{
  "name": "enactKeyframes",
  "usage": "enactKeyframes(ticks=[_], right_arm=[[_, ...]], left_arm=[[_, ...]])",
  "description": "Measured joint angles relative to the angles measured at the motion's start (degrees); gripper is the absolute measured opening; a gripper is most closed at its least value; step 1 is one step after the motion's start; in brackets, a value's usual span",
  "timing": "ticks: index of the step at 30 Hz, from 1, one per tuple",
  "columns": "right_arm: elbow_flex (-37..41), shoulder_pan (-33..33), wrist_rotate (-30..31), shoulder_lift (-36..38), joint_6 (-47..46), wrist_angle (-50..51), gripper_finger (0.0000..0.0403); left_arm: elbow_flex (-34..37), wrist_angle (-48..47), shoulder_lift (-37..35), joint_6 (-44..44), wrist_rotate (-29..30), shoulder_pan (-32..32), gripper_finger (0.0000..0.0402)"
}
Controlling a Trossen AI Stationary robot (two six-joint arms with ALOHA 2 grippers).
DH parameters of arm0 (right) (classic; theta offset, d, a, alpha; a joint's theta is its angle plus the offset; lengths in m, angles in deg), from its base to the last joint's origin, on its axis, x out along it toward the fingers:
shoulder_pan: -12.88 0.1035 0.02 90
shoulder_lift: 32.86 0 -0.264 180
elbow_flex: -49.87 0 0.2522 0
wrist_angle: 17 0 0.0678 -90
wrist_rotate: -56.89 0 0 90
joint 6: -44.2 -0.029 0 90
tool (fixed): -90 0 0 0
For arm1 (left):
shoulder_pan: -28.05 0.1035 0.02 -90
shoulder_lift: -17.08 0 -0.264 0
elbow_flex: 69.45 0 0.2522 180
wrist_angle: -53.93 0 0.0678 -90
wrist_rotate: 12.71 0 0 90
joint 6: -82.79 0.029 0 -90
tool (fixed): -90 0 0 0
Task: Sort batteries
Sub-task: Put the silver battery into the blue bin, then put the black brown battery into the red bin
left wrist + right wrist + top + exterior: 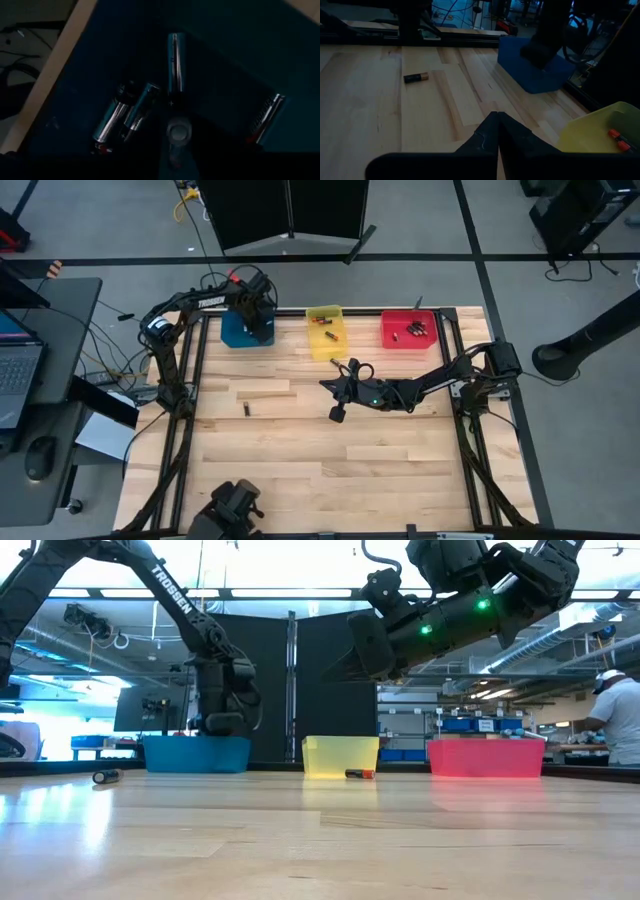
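My left gripper point(255, 320) reaches down into the blue bin point(240, 332) at the far left. In the left wrist view, several silvery batteries lie on the bin's floor: a pair side by side point(125, 116), one alone point(175, 67) and another point(265, 120). My right gripper point(497, 120) is shut on nothing and hovers over the table's middle point(338, 410). A dark battery with a copper end point(416, 77) lies loose on the wood point(247, 410). A second one point(360, 773) lies in front of the yellow bin point(340, 755).
The yellow bin point(325, 330) and the red bin point(408, 330) stand along the far edge, each with a few batteries inside. The near half of the wooden table is bare boards. A person point(620, 720) stands in the room beyond the table, at the right.
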Motion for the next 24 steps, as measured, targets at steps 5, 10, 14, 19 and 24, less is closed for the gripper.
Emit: enactKeyframes(ticks=[5, 10, 14, 19, 24], right_arm=[[0.0, -0.28, 0.0, 0.0, -0.13, 0.02, 0.0012], [0.0, -0.28, 0.0, 0.0, -0.55, 0.0, 0.0032], [0.0, -0.28, 0.0, 0.0, -0.57, 0.0, 0.0052], [0.0, -0.41, 0.0, 0.0, -0.57, 0.0, 0.0063], [0.0, -0.46, 0.0, 0.0, -0.11, 0.02, 0.0053]], left_arm=[[-0.65, -0.64, -1.11, 0.07, 0.03, -0.2, 0.0157], [-0.65, -0.73, -4.83, 0.09, 0.04, -0.41, 0.0167], [-0.66, -0.59, -9.0, -0.01, 0.02, -0.5, 0.0168], [0.25, 1.04, -14.38, -0.07, 0.02, -0.7, 0.0169], [1.7, 1.49, -18.09, -1.4, -1.14, -1.69, 0.0168]])
